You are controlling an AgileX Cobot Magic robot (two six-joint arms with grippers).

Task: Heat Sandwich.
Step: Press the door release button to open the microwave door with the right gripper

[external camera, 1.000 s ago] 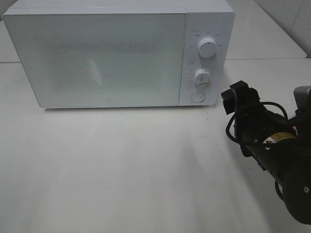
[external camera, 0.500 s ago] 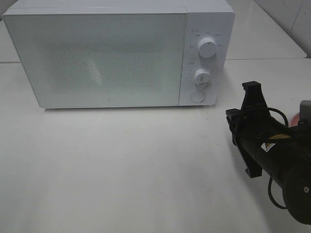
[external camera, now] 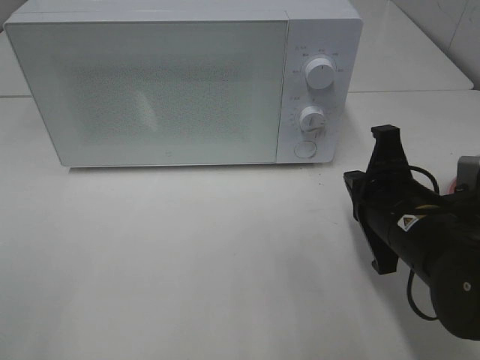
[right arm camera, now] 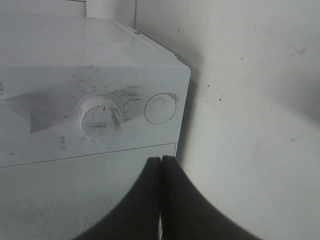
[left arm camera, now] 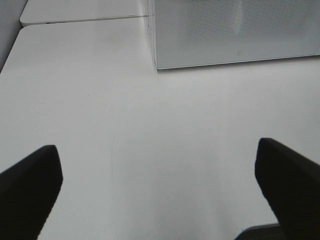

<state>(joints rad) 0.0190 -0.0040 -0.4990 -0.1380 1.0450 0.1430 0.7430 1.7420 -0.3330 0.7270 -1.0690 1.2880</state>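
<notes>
The sandwich is out of view in every frame. A white microwave (external camera: 184, 86) stands at the back of the table with its door closed. My right gripper (external camera: 385, 135) is shut with nothing between its fingers and points toward the control panel. In the right wrist view the shut right gripper (right arm camera: 161, 160) sits just in front of the lower dial (right arm camera: 101, 116) and the round button (right arm camera: 160, 108). My left gripper (left arm camera: 160, 192) is open over bare table, and the microwave's lower corner (left arm camera: 165, 55) lies ahead of it.
Two dials (external camera: 321, 73) (external camera: 312, 118) and a round button (external camera: 304, 149) line the microwave's right panel. The white table (external camera: 187, 255) spreads in front of it. A second white table top (external camera: 420, 52) adjoins at the back right.
The right gripper's jaws have closed. Its wrist has turned, so the fingers now point up toward the microwave's panel, and it has shifted slightly left. The left gripper stays open.
</notes>
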